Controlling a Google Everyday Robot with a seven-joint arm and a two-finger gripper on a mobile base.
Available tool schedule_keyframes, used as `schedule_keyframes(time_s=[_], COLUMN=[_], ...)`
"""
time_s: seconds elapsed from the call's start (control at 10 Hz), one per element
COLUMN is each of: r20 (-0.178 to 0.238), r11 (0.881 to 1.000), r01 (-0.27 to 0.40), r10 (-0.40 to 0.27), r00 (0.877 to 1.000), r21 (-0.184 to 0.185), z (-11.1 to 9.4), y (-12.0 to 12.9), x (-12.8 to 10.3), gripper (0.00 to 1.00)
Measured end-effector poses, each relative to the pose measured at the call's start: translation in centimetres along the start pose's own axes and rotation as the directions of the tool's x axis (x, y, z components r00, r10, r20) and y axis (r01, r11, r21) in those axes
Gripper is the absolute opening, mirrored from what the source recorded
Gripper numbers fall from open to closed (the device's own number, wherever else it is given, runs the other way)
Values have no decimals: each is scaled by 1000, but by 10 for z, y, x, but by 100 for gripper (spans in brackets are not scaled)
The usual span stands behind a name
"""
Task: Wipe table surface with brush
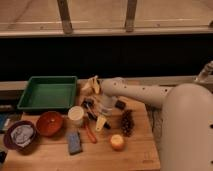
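The table surface (135,150) is a light-brown wooden top that fills the lower part of the camera view. The brush (92,111) is a slim dark thing lying near the table's middle, just right of a white cup. My gripper (103,108) hangs at the end of the white arm that reaches in from the right. It is low over the table, right next to the brush. I cannot tell whether it touches the brush.
A green tray (47,93) stands at the back left, a banana (93,84) beside it. A white cup (76,116), red bowl (49,123), purple bowl (20,136), blue sponge (75,142), orange-handled tool (91,134), pine cone (127,122), orange fruit (117,142) and black block (120,105) surround the gripper.
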Motion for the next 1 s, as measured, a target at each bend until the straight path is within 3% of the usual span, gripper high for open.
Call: schedule_keyframes(time_s=[0.3, 0.6, 0.7, 0.8, 1.0], r20=[-21, -26, -52, -49, -54], r11=[1000, 1000, 1000, 1000, 999], r01=[-5, -4, -4, 1, -4], r10=[5, 5, 4, 1, 7], r00=[1000, 1000, 999, 999, 999], r21=[10, 17, 13, 25, 40], z=[7, 7, 13, 13, 9], y=[0, -1, 6, 5, 4], x=[-3, -3, -1, -5, -4], gripper=[52, 21, 8, 2, 0])
